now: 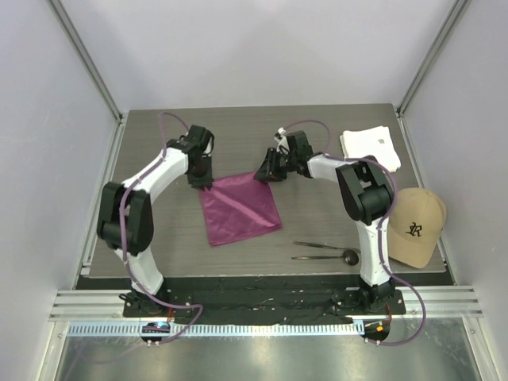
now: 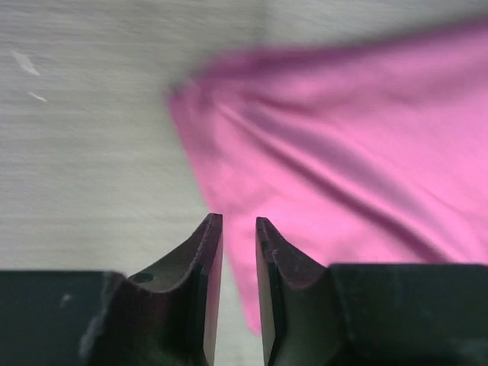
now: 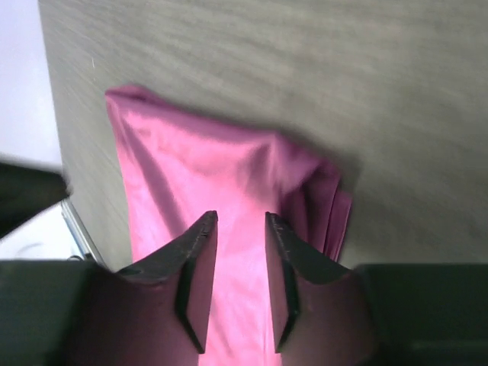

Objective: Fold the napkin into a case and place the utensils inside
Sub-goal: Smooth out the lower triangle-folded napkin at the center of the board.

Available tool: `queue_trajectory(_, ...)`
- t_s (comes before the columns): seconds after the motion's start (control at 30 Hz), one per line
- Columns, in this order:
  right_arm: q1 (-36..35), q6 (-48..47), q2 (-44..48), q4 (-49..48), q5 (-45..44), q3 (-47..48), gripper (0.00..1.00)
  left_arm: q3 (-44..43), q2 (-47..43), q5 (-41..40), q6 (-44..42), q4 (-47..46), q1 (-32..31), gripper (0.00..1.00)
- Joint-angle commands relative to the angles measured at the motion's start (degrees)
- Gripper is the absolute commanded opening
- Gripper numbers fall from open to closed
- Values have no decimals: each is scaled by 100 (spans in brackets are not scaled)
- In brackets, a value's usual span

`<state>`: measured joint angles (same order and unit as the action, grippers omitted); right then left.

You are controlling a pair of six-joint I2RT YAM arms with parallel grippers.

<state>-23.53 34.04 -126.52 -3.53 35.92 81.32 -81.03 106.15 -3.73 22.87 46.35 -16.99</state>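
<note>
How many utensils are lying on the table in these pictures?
2. The thin utensil lies left of the cap. The spoon lies parallel to it, just nearer the arm bases, round head toward the cap. No others show, though the napkin might hide some.

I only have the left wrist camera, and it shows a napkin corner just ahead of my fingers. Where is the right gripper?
Observer: The right gripper is over the napkin at its far right corner, jaws apart.
Operator: Is the napkin folded into a case?
Observer: No. The top view shows it spread out as a rough square.
Operator: Where are the utensils?
Observer: Both utensils lie side by side to the right of the napkin, not touching it.
</note>
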Motion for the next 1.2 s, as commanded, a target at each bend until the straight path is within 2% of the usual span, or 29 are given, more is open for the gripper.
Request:
queue_trajectory(0.0,-116,-459,1146,695,-542,-353,44,902,-1332,837,820,-353,-524,21)
queue_trajectory(0.03,-160,-477,1286,731,-551,-441,46,1218,-1690,1213,1007,-572,-594,19)
queue_trajectory(0.07,-213,-495,1488,748,-525,-650,47,1848,-1842,1399,1200,-983,-699,17)
queue_trajectory(0.1,-301,-417,1585,740,-412,-774,47,2089,-1948,1471,1498,-1144,-752,16)
queue_trajectory(0.17,-380,-276,1840,417,-236,-1290,47,2668,-2124,1393,1641,-1451,-962,13)
queue_trajectory(0.27,-424,49,2052,-321,2,-2055,44,3066,-2125,1279,1790,-1645,-1051,10)
queue_trajectory(0.3,-424,59,2087,-359,46,-2163,39,3337,-2133,1234,1843,-1699,-1060,9)
queue_trajectory(0.4,-416,-90,2166,-333,117,-2497,36,3821,-2300,1024,2036,-1857,-1060,8)
queue_trajectory(0.53,-363,-345,2377,-192,-137,-2910,36,4235,-2529,733,2247,-1735,-1060,8)
queue_trajectory(0.73,-257,-697,2816,318,-296,-3069,36,4500,-3493,1021,2397,-1524,-1069,10)
queue_trajectory(0.83,-257,-680,3464,730,-366,-3235,40,4325,-4090,1155,2502,-1200,-1069,23)
queue_trajectory(0.9,-266,-549,3756,845,-717,-3350,52,4167,-4425,1068,2529,-936,-1069,27)
queue_trajectory(0.97,-266,-373,4002,959,-911,-3482,62,3973,-4558,962,2555,-654,-1069,38)
queue_trajectory(1.03,-275,57,4065,829,-973,-3701,67,3885,-4681,848,2634,-513,-1069,44)
queue_trajectory(1.17,-293,550,4161,398,-798,-4123,69,3709,-4875,426,2626,-311,-1069,45)
